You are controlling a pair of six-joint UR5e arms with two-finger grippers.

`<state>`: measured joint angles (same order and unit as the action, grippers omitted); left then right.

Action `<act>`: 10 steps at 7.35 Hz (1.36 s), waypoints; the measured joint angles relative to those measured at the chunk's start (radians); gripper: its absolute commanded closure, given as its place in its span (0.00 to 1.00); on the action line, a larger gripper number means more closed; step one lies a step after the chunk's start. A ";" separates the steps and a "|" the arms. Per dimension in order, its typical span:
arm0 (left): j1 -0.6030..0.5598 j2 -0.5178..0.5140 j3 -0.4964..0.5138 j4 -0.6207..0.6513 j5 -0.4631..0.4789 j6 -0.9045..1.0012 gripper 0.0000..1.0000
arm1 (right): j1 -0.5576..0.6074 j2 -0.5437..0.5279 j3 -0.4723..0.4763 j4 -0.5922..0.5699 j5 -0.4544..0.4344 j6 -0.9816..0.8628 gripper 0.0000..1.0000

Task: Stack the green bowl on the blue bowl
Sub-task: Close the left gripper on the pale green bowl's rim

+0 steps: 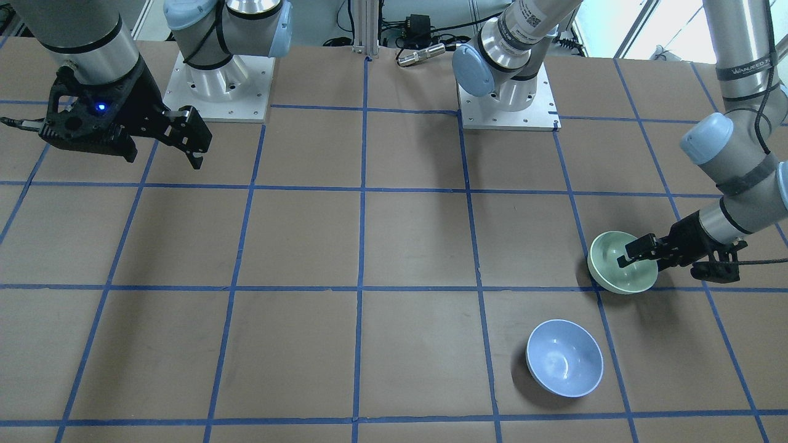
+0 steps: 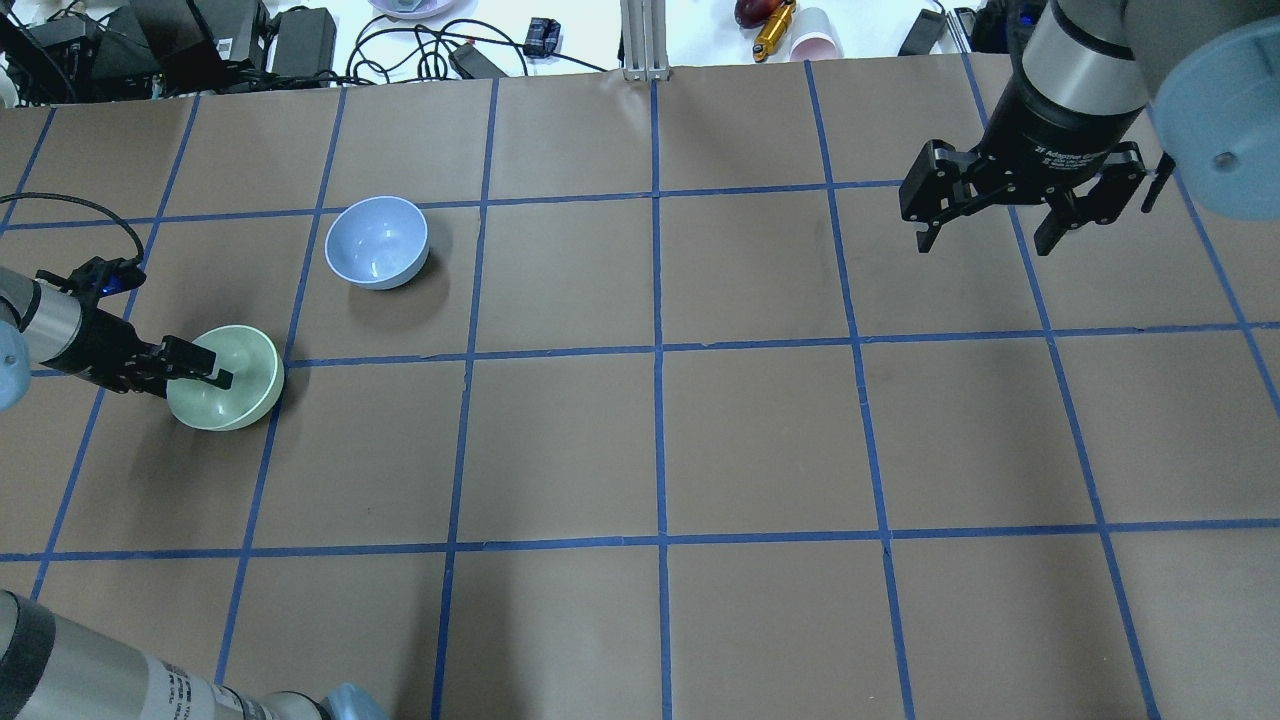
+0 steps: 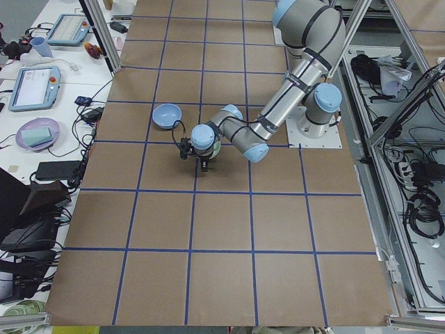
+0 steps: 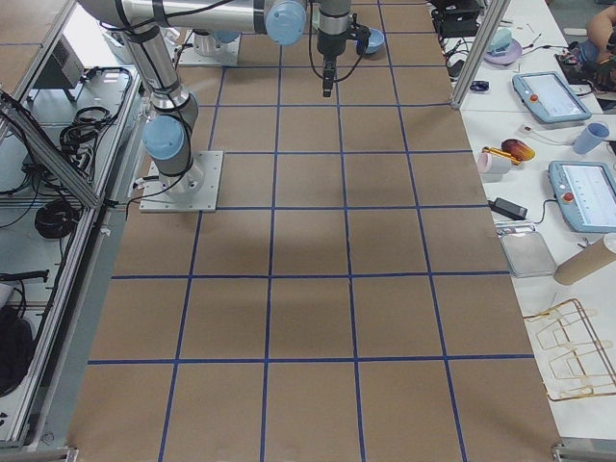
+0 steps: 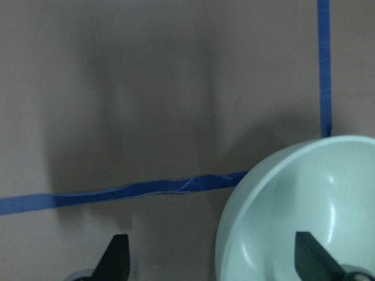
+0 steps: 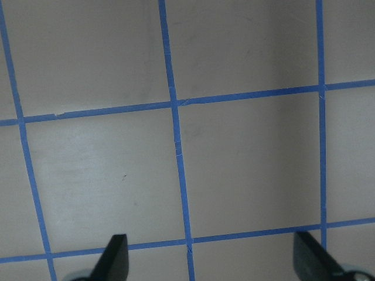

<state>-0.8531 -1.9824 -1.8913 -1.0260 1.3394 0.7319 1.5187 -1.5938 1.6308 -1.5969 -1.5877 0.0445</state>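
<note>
The green bowl (image 1: 615, 277) (image 2: 235, 395) sits on the brown table on my left side. My left gripper (image 1: 634, 252) (image 2: 205, 365) is open and low at the bowl's rim. In the left wrist view one finger (image 5: 310, 257) is inside the green bowl (image 5: 304, 199) and the other (image 5: 117, 257) is outside over the paper. The blue bowl (image 1: 565, 357) (image 2: 377, 242) stands upright and empty about one grid square away, farther from my base. My right gripper (image 1: 191, 141) (image 2: 985, 240) is open and empty, held high over the right side.
The table is brown paper with a grid of blue tape lines (image 2: 655, 350). Cables, power bricks and small items (image 2: 770, 25) lie beyond the far edge. The two arm bases (image 1: 218, 86) (image 1: 508, 98) stand at the near edge.
</note>
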 measured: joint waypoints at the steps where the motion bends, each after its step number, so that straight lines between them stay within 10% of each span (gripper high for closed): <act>1: 0.000 -0.002 -0.001 -0.001 0.000 -0.001 0.00 | 0.000 0.000 0.000 0.000 0.000 0.000 0.00; 4: 0.000 -0.010 -0.002 0.000 0.004 -0.002 0.08 | 0.000 0.000 0.000 0.000 0.000 0.000 0.00; 10: 0.000 -0.008 -0.002 0.001 0.009 0.003 0.97 | 0.000 0.000 0.000 0.000 0.000 0.000 0.00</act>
<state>-0.8529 -1.9905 -1.8930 -1.0254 1.3483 0.7349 1.5187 -1.5938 1.6306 -1.5969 -1.5876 0.0445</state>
